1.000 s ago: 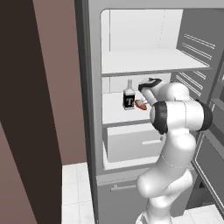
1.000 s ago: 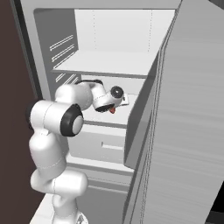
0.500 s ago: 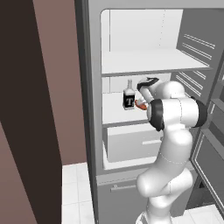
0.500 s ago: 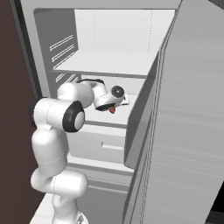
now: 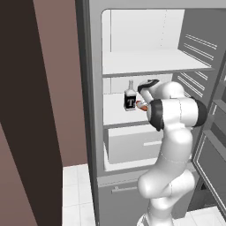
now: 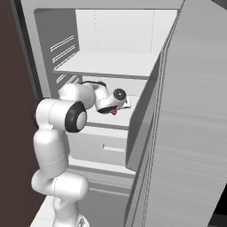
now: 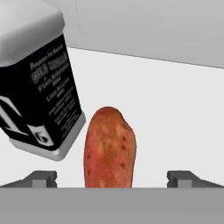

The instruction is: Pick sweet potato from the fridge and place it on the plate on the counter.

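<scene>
Inside, the fridge (image 5: 95, 88) stands open with the arm reaching onto its middle shelf (image 5: 115, 117). From the left base, the gripper hides part of the sweet potato (image 7: 109, 148); the hand view shows it between the wide-open gripper (image 7: 112, 180), unheld.

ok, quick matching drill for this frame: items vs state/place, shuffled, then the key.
Items:
1. sweet potato
2. bottle
3. gripper
4. drawer

States/places:
A. below the shelf holding the food
B. open, nothing held
C. pale with a black label, beside the sweet potato
D. lying on the fridge shelf between the fingertips

Pairs: 1-D, 2-C, 3-B, 4-A
</scene>
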{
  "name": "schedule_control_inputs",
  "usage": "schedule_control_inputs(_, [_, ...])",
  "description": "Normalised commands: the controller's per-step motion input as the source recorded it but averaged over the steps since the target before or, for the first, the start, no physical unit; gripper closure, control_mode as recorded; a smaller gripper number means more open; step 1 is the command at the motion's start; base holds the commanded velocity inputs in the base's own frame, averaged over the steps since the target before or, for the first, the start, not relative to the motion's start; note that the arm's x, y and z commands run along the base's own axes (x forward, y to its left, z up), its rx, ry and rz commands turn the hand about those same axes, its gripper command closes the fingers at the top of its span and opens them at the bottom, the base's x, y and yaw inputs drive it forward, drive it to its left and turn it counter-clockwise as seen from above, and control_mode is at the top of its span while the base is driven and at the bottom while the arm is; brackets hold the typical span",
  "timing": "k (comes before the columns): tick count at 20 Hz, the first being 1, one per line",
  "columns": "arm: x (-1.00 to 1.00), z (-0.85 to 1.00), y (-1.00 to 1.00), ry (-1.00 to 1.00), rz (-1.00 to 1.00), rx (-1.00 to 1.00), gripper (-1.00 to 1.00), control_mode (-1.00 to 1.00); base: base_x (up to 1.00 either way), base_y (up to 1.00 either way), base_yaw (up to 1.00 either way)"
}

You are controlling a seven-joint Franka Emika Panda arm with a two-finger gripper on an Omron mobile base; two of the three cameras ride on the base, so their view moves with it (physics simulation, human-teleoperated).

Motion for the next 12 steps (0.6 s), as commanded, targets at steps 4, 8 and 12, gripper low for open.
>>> schedule_control_inputs(4, [0.09, -0.11, 0.06, 0.03, 0.00, 0.00, -1.00, -1.00, 0.00, 0.00, 0.00])
schedule_control_inputs(8, [0.12, -0.11, 0.06, 0.03, 0.00, 0.00, -1.00, -1.00, 0.00, 0.00, 0.00])
schedule_control_inputs(12, [0.11, -0.09, 0.06, 0.03, 0.00, 0.00, -1.00, -1.00, 0.00, 0.00, 0.00])
